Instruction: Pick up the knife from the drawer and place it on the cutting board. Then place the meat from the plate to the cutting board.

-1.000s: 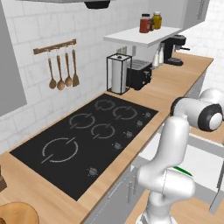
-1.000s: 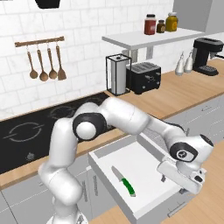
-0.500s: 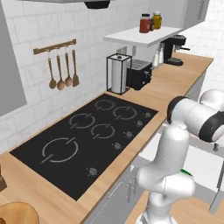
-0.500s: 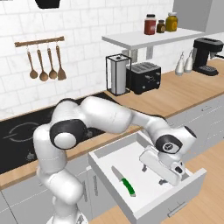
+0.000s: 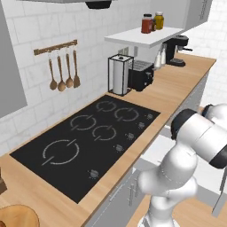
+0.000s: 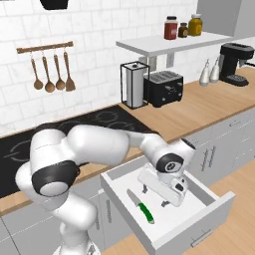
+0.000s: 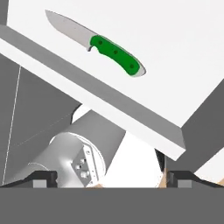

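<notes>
White drawer is standing pulled out below the desk, and the green-handled knife is lying flat on its floor. Just beside the knife, the gripper is hanging over the drawer with its jaws spread wide, holding nothing.

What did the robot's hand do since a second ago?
The gripper swung from the drawer's outer right corner in over its white floor, toward the knife. It took hold of nothing; its jaws stay wide open. The knife lies where it was, and the drawer stays pulled out.
</notes>
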Tool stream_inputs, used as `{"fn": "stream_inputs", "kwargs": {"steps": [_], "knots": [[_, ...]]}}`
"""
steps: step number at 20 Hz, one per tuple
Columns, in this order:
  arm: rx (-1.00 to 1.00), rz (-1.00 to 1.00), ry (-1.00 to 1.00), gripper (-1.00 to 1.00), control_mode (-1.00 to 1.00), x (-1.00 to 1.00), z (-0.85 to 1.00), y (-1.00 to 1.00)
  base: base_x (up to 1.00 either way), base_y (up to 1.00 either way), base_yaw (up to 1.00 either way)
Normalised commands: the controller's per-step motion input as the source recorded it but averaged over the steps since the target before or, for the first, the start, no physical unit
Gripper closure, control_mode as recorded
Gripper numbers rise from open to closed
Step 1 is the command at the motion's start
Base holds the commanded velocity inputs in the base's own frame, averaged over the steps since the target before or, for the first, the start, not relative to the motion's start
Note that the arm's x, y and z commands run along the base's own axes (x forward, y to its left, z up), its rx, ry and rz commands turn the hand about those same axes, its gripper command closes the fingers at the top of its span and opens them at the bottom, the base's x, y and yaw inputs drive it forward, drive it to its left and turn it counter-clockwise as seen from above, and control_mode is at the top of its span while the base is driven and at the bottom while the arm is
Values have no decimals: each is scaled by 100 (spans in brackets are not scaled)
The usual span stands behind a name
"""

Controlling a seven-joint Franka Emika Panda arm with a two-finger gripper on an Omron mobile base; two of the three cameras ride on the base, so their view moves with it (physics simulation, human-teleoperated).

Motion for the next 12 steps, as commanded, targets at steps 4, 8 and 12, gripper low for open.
{"fn": "stream_inputs", "kwargs": {"steps": [4, 8, 12], "knots": [[2, 3, 24, -100, -100, 29, -23, 26, 0, 0, 0], [5, 5, 25, -100, -100, 34, -19, 2, 0, 0, 0], [2, 7, 17, -100, -100, 21, -18, 0, 0, 0, 0]]}}
